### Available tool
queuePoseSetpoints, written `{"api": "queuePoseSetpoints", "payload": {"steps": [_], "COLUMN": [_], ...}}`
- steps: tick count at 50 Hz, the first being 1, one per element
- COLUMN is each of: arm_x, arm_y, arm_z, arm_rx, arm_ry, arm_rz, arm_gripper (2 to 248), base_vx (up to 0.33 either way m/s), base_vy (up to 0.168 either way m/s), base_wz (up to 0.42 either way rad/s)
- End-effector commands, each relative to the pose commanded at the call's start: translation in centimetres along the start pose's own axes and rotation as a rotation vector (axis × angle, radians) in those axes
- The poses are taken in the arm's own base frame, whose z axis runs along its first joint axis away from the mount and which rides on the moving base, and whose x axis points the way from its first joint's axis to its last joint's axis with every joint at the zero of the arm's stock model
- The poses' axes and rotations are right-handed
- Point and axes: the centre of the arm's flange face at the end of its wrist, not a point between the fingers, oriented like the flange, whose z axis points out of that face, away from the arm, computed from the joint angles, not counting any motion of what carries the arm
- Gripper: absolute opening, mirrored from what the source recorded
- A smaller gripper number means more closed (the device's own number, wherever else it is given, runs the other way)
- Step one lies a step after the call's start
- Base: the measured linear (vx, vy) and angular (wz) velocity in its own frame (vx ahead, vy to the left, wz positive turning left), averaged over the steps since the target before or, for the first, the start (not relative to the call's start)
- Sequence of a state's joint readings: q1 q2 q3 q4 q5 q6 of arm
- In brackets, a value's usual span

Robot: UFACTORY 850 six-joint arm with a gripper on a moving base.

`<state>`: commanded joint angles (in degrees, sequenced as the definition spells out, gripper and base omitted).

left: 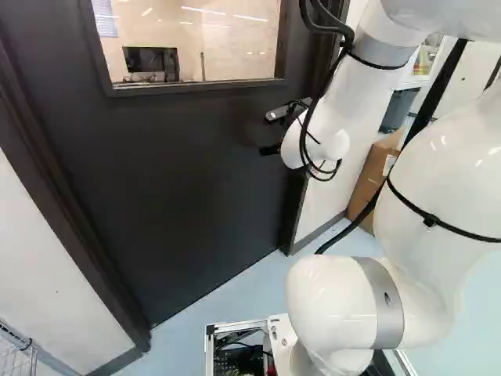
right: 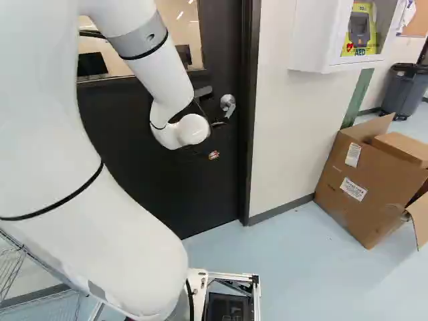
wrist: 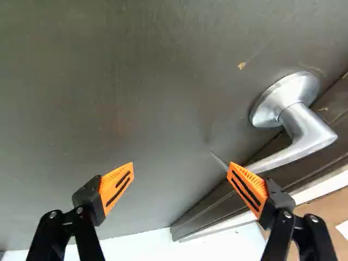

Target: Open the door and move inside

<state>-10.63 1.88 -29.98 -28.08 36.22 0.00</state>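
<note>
End effector (right: 218, 139) with fingers apart, lever handle (wrist: 305, 132) partly behind one finger, door (wrist: 147, 92) ahead

The door (left: 180, 172) is ahead of the arm (left: 344, 102). Its handle (right: 228, 103) is near its right edge. In the right base view, a box (right: 354, 184) sits on the floor (right: 301, 267) right of the door, with a bin (right: 404, 92) behind.
</note>
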Motion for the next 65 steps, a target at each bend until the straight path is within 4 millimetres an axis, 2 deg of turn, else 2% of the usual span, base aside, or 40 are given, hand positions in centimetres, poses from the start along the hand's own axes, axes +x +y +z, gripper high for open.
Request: {"api": "queuePoseSetpoints", "payload": {"steps": [29,53,65], "arm_x": [-2.0,-2.7,-1.5], "arm_y": [-0.4,0.3,1.3], "arm_z": [1.4,-2.2,-1.5], "arm_rx": [0.021,-0.092,-0.160], "arm_ry": [-0.050,0.058,0.166], "arm_rz": [0.016,0.119,0.179], "arm_gripper": [247,247,247], "base_vx": [0.000,0.000,0.000], "base_vy": [0.000,0.000,0.000], "base_wz": [0.000,0.000,0.000]}}
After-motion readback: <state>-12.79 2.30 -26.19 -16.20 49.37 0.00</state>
